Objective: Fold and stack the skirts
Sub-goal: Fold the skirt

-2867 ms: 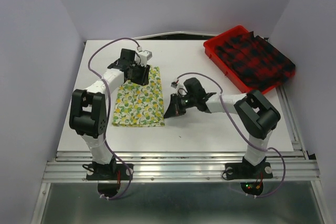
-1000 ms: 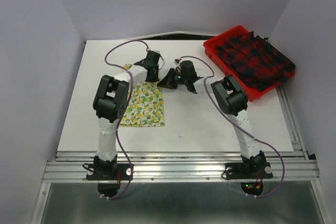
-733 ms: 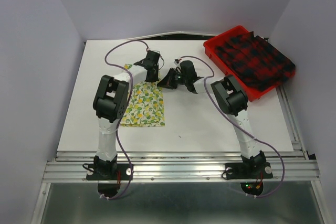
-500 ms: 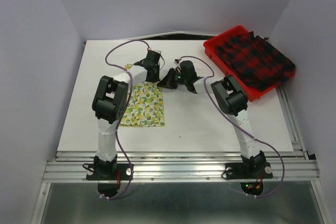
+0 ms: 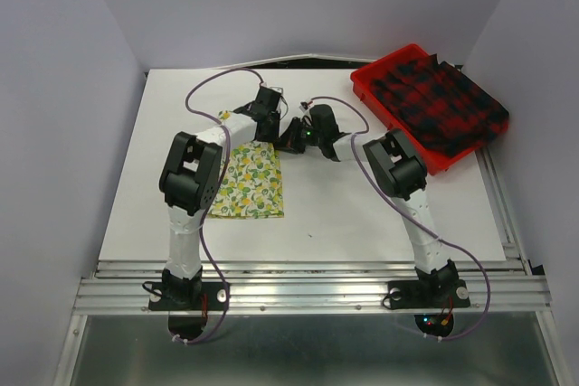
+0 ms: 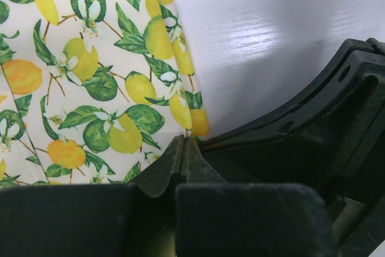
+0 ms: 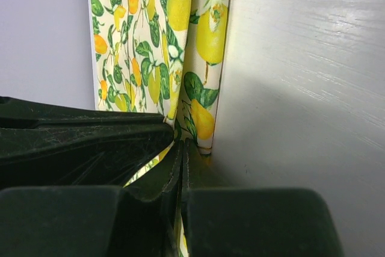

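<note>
Yellow lemon-print skirt [image 5: 246, 178] looks part-folded, left hand [image 6: 182, 142] and right hand [image 7: 180, 145] both pinching its right edge; plaid skirt [image 5: 443, 106] still unfolded in red tray [image 5: 373, 97].

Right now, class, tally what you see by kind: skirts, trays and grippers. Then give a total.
Skirts: 2 (lemon-print skirt, plaid skirt)
Trays: 1 (red tray)
Grippers: 2 (left gripper, right gripper)
Total: 5

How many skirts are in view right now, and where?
2. The lemon-print skirt lies on the table, left of centre. The plaid skirt sits in the red tray at the far right, spilling over its edge. Anything beneath it would be hidden.
</note>
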Robot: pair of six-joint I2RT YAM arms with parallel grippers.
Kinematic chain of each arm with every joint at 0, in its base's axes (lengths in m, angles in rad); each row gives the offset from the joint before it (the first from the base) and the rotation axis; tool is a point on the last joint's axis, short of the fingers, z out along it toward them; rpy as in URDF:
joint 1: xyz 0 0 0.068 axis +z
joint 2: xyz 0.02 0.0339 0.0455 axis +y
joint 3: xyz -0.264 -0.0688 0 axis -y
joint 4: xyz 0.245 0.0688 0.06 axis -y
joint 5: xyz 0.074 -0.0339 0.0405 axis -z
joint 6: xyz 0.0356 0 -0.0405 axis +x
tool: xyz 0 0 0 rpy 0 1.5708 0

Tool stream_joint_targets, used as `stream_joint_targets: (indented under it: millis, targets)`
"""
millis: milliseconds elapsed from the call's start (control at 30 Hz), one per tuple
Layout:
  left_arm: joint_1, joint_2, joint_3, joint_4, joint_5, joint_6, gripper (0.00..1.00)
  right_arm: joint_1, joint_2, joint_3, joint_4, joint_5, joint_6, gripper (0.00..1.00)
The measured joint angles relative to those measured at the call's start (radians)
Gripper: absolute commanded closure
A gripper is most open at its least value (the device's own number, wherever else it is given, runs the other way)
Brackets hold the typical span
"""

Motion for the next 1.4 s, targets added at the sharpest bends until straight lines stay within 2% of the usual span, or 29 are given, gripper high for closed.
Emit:
stream_joint_targets:
  millis: [133,900,1400]
  targets:
    - [0.0,0.001,0.001,0.0,0.018,0.0,1.0,0.0,-0.003,-0.002,-0.002,0.004,0.0,0.95]
    - [0.031,0.04,0.006,0.023,0.128,-0.02,1.0,0.002,-0.185,-0.111,-0.177,0.163,-0.027,0.94]
    - [0.028,0.029,-0.007,0.028,0.131,-0.023,1.0,0.011,-0.134,-0.065,-0.229,0.166,-0.042,0.97]
